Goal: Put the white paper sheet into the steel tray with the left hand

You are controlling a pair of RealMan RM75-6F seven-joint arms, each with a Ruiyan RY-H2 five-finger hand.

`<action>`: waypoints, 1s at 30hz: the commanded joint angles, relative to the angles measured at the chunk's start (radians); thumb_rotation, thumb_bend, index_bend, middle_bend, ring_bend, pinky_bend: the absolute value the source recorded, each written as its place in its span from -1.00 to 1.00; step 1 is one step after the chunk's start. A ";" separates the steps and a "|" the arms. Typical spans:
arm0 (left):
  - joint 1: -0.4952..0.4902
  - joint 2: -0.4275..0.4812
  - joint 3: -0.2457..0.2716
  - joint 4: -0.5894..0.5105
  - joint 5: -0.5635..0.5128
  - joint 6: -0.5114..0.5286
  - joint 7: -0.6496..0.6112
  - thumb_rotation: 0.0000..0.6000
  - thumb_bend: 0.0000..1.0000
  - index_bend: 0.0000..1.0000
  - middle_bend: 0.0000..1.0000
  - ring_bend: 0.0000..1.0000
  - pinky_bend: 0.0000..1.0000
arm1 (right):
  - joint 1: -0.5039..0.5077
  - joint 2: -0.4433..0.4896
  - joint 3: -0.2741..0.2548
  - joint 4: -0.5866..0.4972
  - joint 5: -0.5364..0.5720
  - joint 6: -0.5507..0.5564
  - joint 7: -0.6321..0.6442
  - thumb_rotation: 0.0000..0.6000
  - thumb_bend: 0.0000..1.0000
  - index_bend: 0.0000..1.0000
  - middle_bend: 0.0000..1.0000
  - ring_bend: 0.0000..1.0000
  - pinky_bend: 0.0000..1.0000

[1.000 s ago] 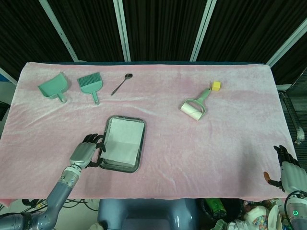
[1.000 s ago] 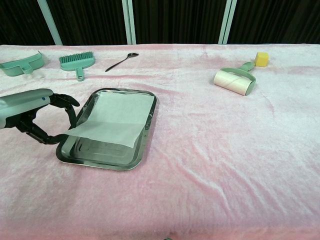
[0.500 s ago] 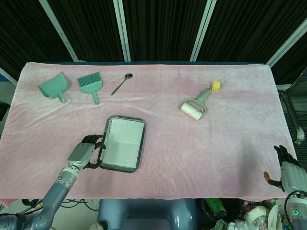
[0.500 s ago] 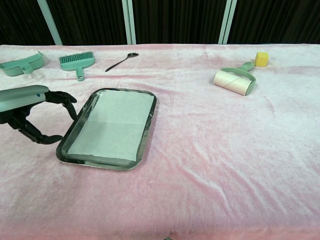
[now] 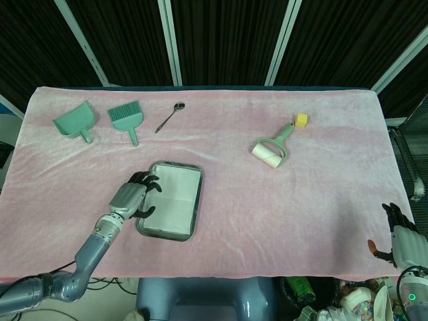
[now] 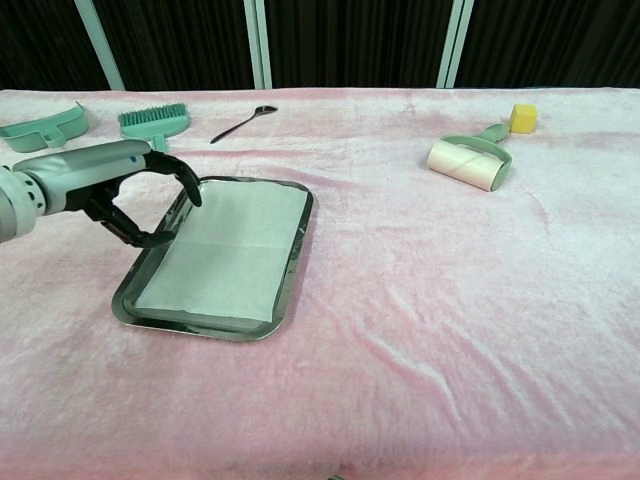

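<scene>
White paper sheet [image 5: 172, 198]: it is laid flat inside the steel tray [image 5: 195, 214], covering most of the tray floor; a fold line is seen across its middle in the chest view [image 6: 231, 253].
Steel tray: it is placed on the pink cloth [image 5: 281, 200] of the tabletop, in the left front part, with its long side running away from the robot [image 6: 293, 265].
Left hand [image 5: 132, 197]: it is seen over the left rim of the tray, with the dark fingers [image 5: 148, 179] spread apart and curved toward the sheet; nothing is held in it. In the chest view the hand [image 6: 140, 190] is raised above the rim, and whether the fingertips touch the sheet cannot be told.
Right hand [image 5: 401, 239]: it is seen only in the head view, at the lower right, over the front right corner of the tabletop; nothing is seen in it, but how wide the fingers are cannot be told.
Green dustpan [image 5: 75, 122] and green brush [image 5: 126, 116]: they are placed side by side at the far left of the cloth.
Dark spoon [image 5: 170, 116]: it is laid just right of the brush, tilted.
Lint roller [image 5: 273, 147]: it is laid on the right half, well apart from the tray, with a green handle.
Yellow cube [image 5: 302, 120]: it is placed just beside the end of the roller handle.
</scene>
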 commanded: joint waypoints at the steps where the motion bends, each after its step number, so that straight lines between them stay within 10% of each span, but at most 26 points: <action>1: -0.023 -0.047 0.002 0.059 0.043 -0.005 -0.012 1.00 -0.28 -0.37 -0.69 -1.00 -0.93 | 0.000 0.000 -0.001 0.000 0.000 -0.001 0.000 1.00 -0.46 -0.88 -0.96 -0.79 -0.69; 30: -0.084 -0.194 0.020 0.295 0.126 -0.074 -0.099 1.00 -0.28 -0.39 -0.70 -0.99 -0.78 | 0.004 0.007 -0.002 -0.002 0.002 -0.011 0.007 1.00 -0.46 -0.88 -0.96 -0.79 -0.69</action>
